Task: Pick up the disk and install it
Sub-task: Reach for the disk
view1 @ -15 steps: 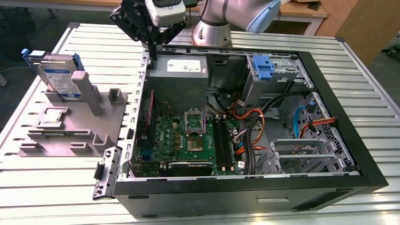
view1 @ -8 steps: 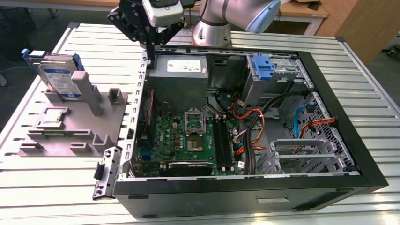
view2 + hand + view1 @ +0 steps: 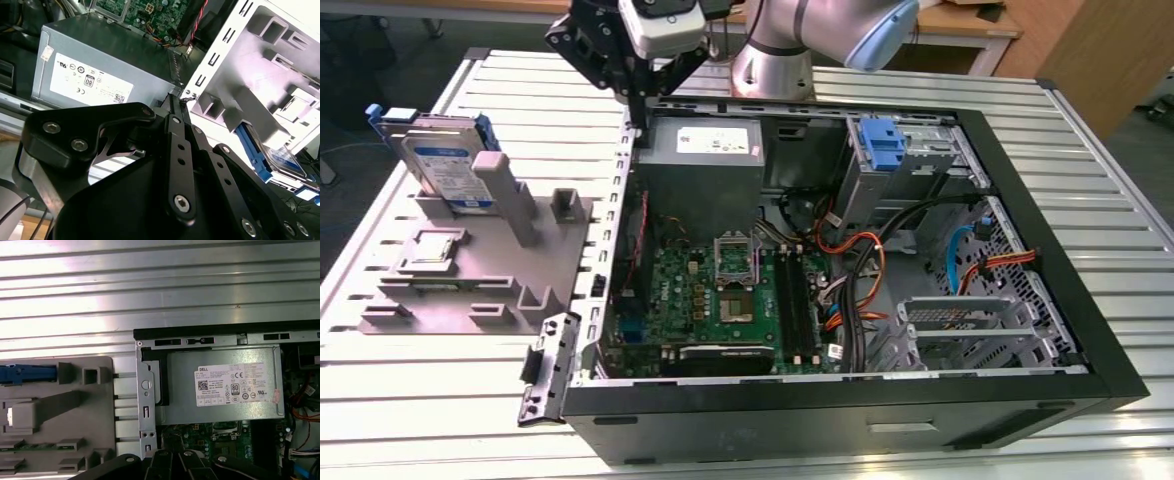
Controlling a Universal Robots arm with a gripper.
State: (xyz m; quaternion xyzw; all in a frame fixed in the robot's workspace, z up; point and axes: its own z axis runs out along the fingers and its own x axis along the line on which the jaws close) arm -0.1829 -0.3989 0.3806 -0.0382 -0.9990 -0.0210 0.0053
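Blue-railed disk (image 3: 444, 165) well apart from claw (image 3: 640, 97)

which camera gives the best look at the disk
The exterior view: the disk stands on edge in the grey fixture, label and blue rails visible. The second wrist view catches part of it beyond the fixture's posts; the first wrist view shows a blue rail end.
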